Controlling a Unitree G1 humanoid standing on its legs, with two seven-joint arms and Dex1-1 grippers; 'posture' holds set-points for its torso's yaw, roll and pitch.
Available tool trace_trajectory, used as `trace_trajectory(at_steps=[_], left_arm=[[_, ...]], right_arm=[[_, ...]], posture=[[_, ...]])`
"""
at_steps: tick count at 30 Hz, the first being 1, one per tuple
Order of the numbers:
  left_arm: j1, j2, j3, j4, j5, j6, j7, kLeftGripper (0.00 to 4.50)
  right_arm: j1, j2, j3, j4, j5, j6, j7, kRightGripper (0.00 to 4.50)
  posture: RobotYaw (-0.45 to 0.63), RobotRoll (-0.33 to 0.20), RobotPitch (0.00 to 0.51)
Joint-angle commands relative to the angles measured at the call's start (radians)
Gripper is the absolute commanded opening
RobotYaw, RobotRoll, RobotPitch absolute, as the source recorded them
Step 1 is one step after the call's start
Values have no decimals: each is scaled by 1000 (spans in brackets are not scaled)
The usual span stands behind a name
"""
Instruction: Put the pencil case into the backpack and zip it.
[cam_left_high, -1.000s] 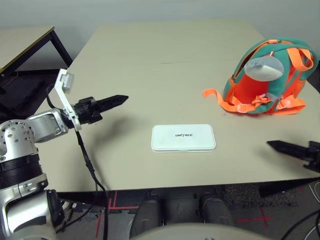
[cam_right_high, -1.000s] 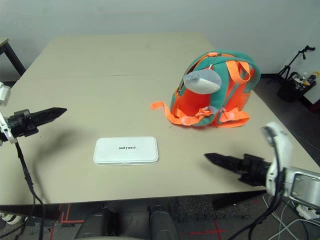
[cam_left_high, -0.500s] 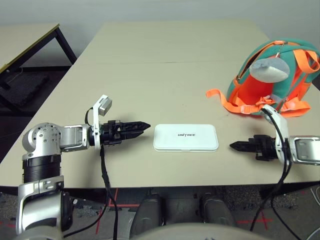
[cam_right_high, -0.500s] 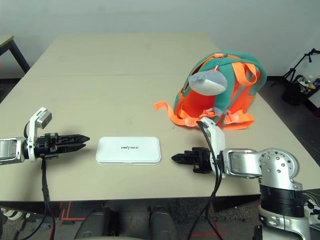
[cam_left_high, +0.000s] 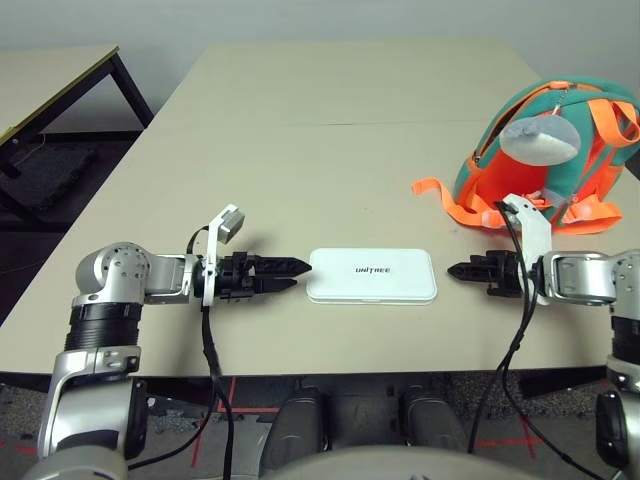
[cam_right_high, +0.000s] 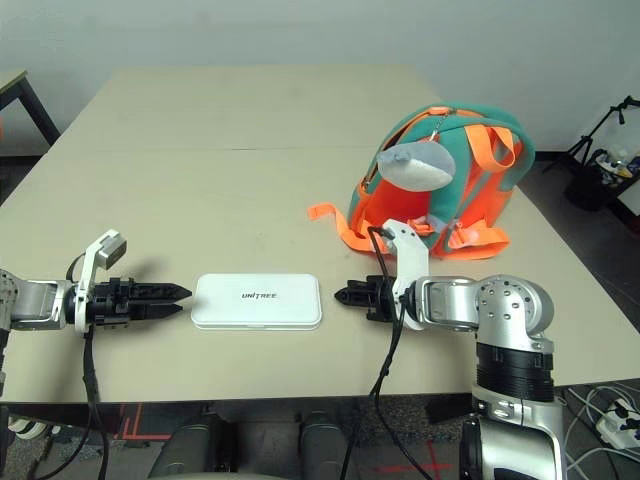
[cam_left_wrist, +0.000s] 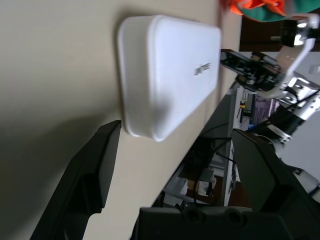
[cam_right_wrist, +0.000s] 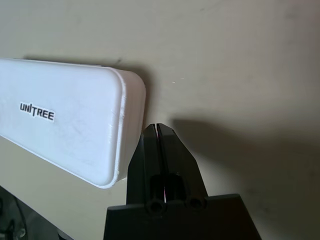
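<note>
Pencil case (cam_left_high: 371, 275): flat white box with rounded corners, dark "UNITREE" lettering on its lid, lying flat on the worktop (cam_left_high: 330, 150) near the front edge, between your two end effectors

Change since a second ago: both arms have swung in from the worktop's outer sides. Half a second ago each tip stood apart from the case; now your left end effector (cam_left_high: 296, 274) sits just off the case's left short end and your right end effector (cam_right_high: 343, 295) just off its right short end. The case itself has not shifted. My judgement: you are lined up for a two-sided pickup, with no contact made so far

Left end effector: fingers spread wide, the near end of the case framed between them in the left wrist view. Right end effector: fingers pressed together, holding nothing

Backpack (cam_right_high: 440, 185): teal with orange straps and a grey plush piece, standing well behind your right arm, away from the case; nothing is inside it yet
</note>
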Motion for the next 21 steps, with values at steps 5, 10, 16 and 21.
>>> trace_trajectory(at_steps=[5, 10, 16, 21], left_arm=[[-6, -12, -49, 32, 73, -46, -53, 4500], [-25, -32, -64, 65, 115, -86, -75, 4500], [-61, -62, -85, 97, 154, -109, -104, 4500], [-76, -80, -94, 108, 176, -110, -122, 4500]], right_arm=[[-21, 32, 44, -23, -46, 39, 26, 38], [-26, 47, 58, -30, -75, 39, 42, 38], [-41, 83, 68, -36, -109, 39, 56, 38], [-68, 130, 69, -30, -137, 39, 56, 38]], posture=[[45, 0, 50], [39, 0, 47], [31, 0, 44], [27, 0, 44]])
